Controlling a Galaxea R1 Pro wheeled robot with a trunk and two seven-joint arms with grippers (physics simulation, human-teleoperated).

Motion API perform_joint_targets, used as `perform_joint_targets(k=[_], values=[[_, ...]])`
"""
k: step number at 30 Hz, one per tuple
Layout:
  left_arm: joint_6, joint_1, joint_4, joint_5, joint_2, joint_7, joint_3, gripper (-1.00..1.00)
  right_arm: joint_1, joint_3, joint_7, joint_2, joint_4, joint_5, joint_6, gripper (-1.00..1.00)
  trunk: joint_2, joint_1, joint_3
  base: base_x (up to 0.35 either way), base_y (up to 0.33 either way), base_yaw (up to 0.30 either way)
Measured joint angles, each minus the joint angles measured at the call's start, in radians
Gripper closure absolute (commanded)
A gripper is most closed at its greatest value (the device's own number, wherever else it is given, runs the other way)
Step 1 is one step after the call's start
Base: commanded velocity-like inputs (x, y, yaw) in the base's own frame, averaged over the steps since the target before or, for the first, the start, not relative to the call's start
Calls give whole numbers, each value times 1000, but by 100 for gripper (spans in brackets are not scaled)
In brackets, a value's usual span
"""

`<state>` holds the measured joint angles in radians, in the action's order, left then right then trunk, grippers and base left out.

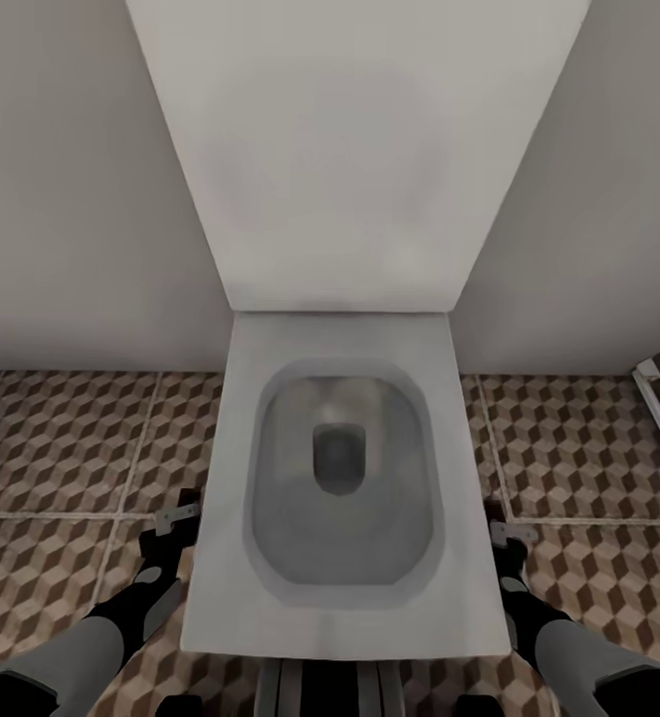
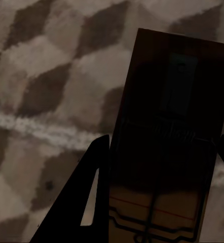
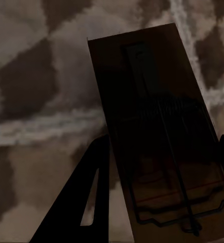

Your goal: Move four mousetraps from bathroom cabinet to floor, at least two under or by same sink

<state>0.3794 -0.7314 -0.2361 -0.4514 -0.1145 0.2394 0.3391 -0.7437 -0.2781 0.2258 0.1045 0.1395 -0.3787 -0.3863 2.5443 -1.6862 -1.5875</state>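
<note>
1. The wall (image 1: 61, 179) at the far side is plain pale grey, with no writing on it.
2. The bathroom floor (image 1: 61, 448) spreads left and right, its large tiles printed with brown, beige and white cubes and split by pale grout lines.
3. A white toilet (image 1: 341, 597) stands in the middle, its lid raised against the wall and the grey bowl open towards the robot; no brand mark can be read on it.
4. At the far right edge a narrow white frame (image 1: 658, 408) runs down to the floor.
5. The left gripper (image 1: 175, 523) hangs low over the tiles just left of the toilet's rim. In the left wrist view its dark fingers (image 2: 94, 202) stand wide apart against the edges of a mousetrap (image 2: 168, 152), which they hold above the floor.
6. The right gripper (image 1: 509, 538) sits just right of the toilet rim. In the right wrist view one finger (image 3: 91, 202) presses the side of a second mousetrap (image 3: 162, 142), clamped the same way over a grout line.
7. Each trap is a flat tan wooden plate in deep shadow, with dark spring wire, a thin red line near the gripper end and a dark rectangular tab at the other end. Faint print seems to cross the middle of the left one, too blurred to read.
</note>
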Motion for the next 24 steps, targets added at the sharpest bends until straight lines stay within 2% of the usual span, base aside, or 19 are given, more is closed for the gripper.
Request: perform_joint_targets(k=[7,24], values=[[0,0,0,0,0,0,0,100,0,1,0,2,0,0,0,100,2,-3,-27,0,0,0],[0,0,3,-3,-5,0,-3,100,0,1,0,9,0,0,0,100,2,-3,-27,0,0,0]])
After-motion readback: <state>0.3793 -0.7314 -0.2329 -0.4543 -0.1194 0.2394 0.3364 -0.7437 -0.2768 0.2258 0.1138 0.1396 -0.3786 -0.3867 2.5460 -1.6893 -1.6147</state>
